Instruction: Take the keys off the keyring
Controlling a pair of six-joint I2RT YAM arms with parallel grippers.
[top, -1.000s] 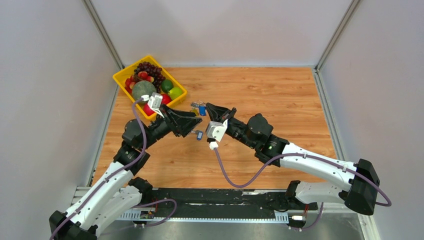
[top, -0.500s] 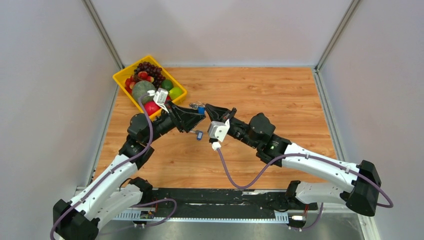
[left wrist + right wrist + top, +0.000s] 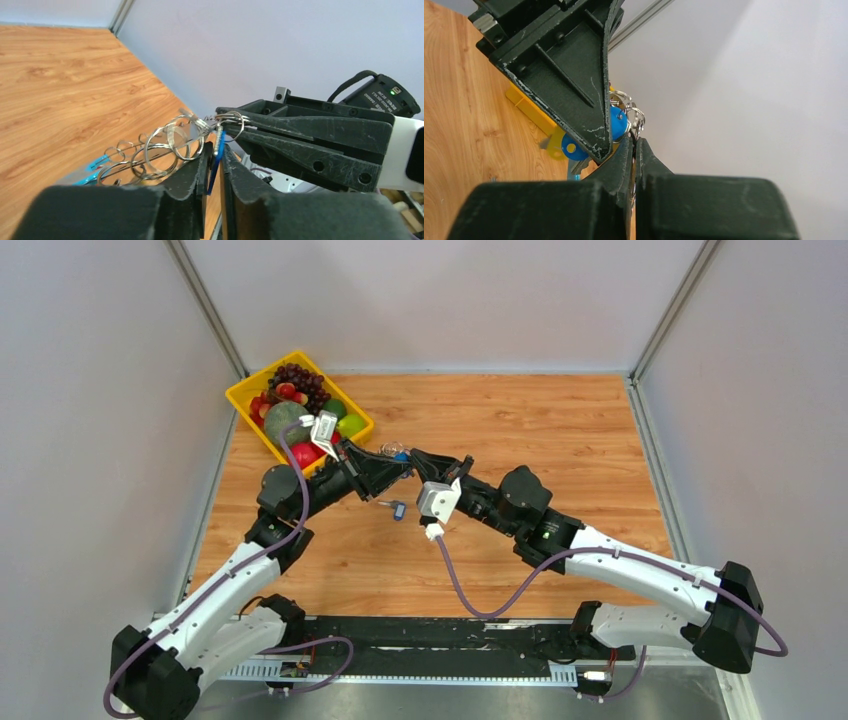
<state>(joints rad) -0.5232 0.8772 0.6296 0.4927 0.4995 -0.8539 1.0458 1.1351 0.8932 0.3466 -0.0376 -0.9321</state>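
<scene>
The wooden table (image 3: 560, 430) carries everything. The left arm (image 3: 215, 595) and the right arm (image 3: 620, 565) reach in from its near edge and meet nose to nose left of the middle, in the far half. A yellow tray (image 3: 258, 373) full of fruit (image 3: 300, 380) sits by the far left corner, just behind the left arm's wrist.

The left gripper (image 3: 403, 468) has its jaws drawn in close, pinching a blue-headed key (image 3: 215, 162) that stands edge-on between its fingers (image 3: 197, 167). The right gripper (image 3: 416, 454) has its jaws pressed flat together, nipping a small metal ring at the end of the keyring (image 3: 174, 140).

The keyring hangs in the air between the two tips, clear of the table: a string of linked silvery rings trailing away from the right gripper's tips past the left fingers, with a bit of light-blue band (image 3: 95, 163) at its far end. The blue-headed key is attached right at the nipped ring.

One loose key (image 3: 397, 509) with a blue head lies on the table just nearer than the grippers, apart from both.
</scene>
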